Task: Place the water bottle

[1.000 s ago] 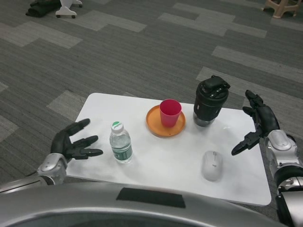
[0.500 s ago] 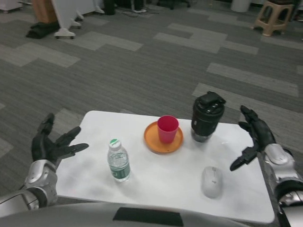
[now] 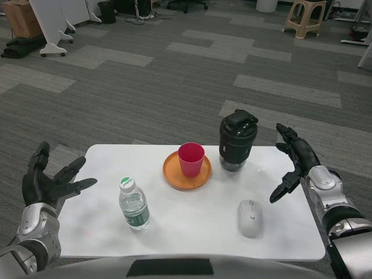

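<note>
Count: one water bottle (image 3: 133, 204), one mouse (image 3: 249, 218), one orange plate (image 3: 172, 175), one red cup (image 3: 191, 159), one black tumbler (image 3: 236, 141), all on the white table (image 3: 192, 229).
Water bottle: it stands upright, long axis vertical, white cap on top, left of the orange plate and nearer to the robot.
Mouse: right of the plate, near the front edge.
Left hand (image 3: 48, 182): at the table's left edge, far left of the plate, fingers spread wide, holding nothing, apart from the bottle.
Right hand (image 3: 295, 163): far right of the plate, fingers wide, touching nothing.
Red cup: upright on the plate.
Tumbler: just right of the plate.
</note>
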